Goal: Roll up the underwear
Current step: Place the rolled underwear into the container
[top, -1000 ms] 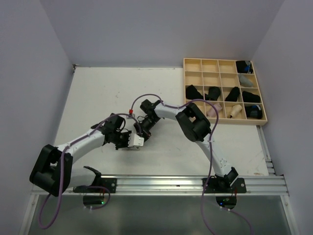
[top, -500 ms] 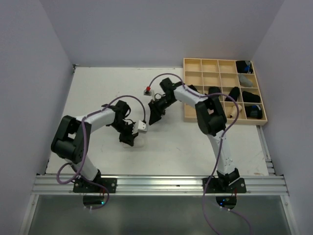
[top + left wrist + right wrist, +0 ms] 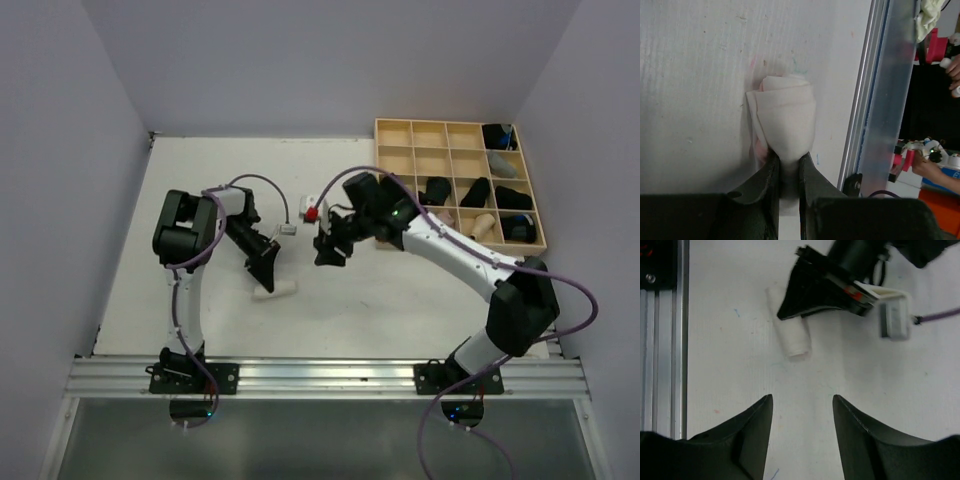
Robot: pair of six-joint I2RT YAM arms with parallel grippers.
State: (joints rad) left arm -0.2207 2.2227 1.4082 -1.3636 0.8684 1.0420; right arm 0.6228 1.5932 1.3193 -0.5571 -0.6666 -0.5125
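Note:
A whitish underwear roll with a hint of pink lies on the white table. My left gripper is shut on its near end, both fingers pressing the cloth. In the top view the roll pokes out below the left gripper. My right gripper is open and empty, hovering just right of the roll. In the right wrist view its jaws stand wide apart, with the roll ahead of them and the left gripper's fingers on it.
A pale wooden grid tray stands at the far right; several compartments hold black rolls and pale ones. The aluminium rail runs along the table's near edge. Grey walls close in the left, back and right.
The left arm has folded back with its elbow toward the far left, its gripper staying by the roll. The right gripper has drawn off to the right, and its arm has swung out rightward.

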